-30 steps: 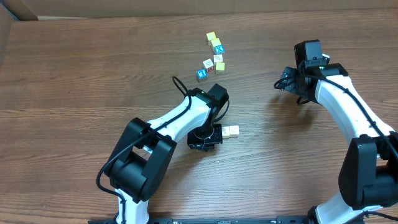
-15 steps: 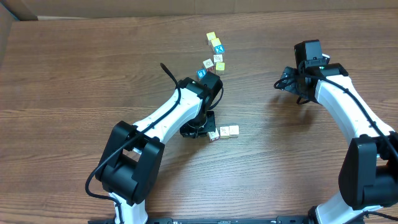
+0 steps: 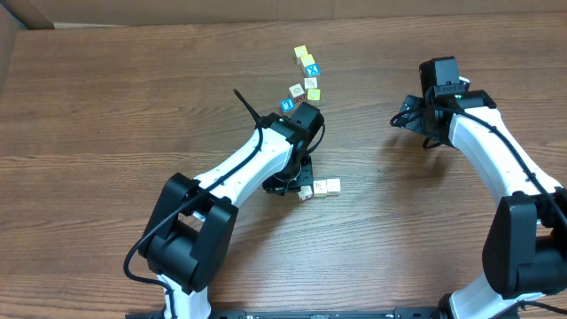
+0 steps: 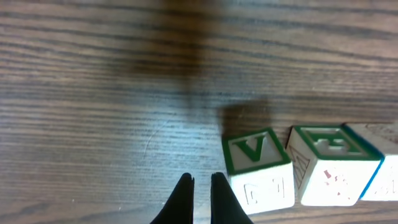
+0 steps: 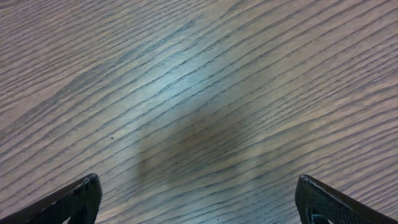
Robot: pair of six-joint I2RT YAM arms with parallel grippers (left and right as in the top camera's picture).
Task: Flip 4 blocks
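Block [image 4: 258, 168] top reads green V; left claw [image 4: 200, 186] pressed together, empty; right claw [image 5: 196, 190] spread.

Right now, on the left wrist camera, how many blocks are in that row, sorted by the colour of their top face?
Green-topped blocks: 2
Pale-topped block, cut off by the picture's edge: 1
Total: 3
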